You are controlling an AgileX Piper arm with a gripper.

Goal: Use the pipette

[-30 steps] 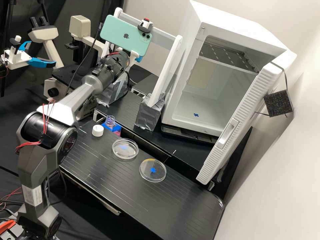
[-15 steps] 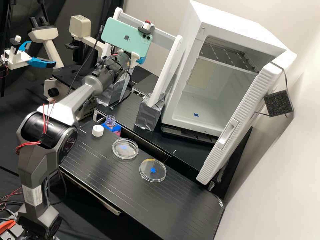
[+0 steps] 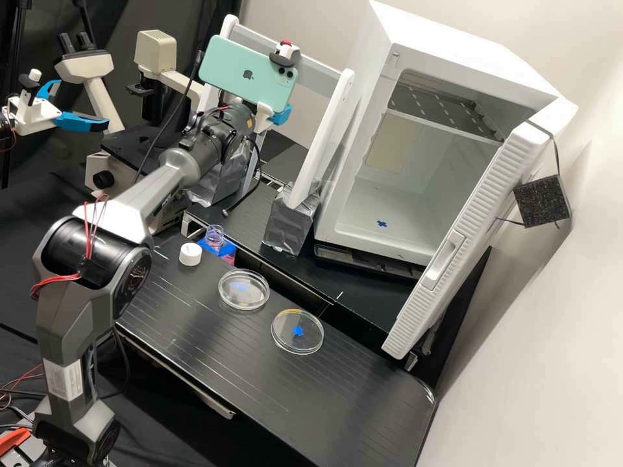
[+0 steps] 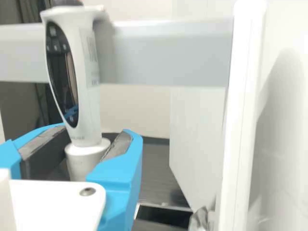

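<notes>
At the pipette (image 4: 90, 108) near its lower collar (image 4: 79, 160), the gripper (image 3: 280, 115) has its blue fingers (image 4: 118, 166) on either side; can't tell whether it grips. The pipette stands roughly upright by the white frame's crossbar (image 4: 168, 53) — whether they touch, I can't tell. Two clear dishes (image 3: 244, 307) sit on the black bench (image 3: 324, 395) — near a white cap (image 3: 190, 255).

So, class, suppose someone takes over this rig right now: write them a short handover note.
Gripper: at the pipette's collar; can't tell whether it grips.
Things: pipette upright against the white crossbar; bottle in its blue holder; cap and two dishes on the bench.
Done: bottle uncapped, gripper at the pipette.
Left, probably: leave the pipette on the frame and back the gripper away.
</notes>
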